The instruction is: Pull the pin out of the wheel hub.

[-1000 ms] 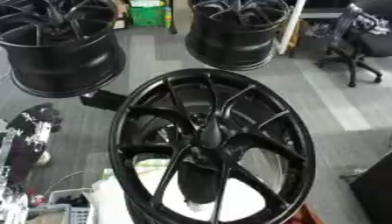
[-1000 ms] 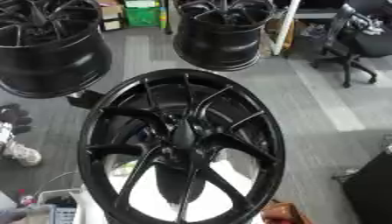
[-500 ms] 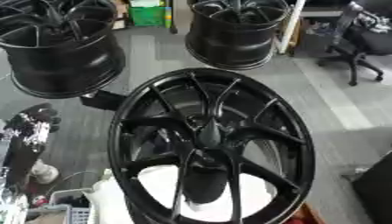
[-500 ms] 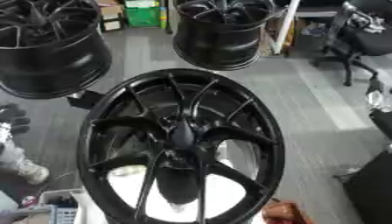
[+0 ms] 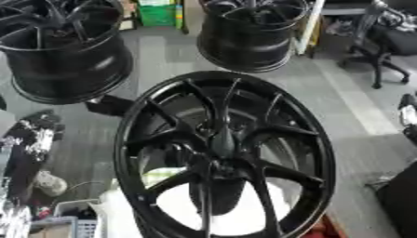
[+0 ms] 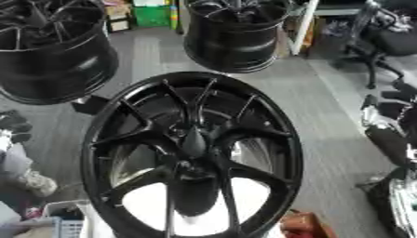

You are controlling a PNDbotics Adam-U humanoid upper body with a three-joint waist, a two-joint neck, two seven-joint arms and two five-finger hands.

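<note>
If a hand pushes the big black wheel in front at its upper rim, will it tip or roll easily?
The front wheel looks like rigid metal with thin spokes, so it would probably not flex. It appears large and likely heavy, so a light push may not move it. What supports it is hidden, so tipping cannot be ruled out; its round rim could roll if freed.

wheel hub [image 5: 224, 153]: glossy black rim with thin forked spokes meeting at a dark centre
pose: face turned up toward the camera, tilted, filling the middle and lower part of the view
pin: cannot be made out at the dark centre
</note>
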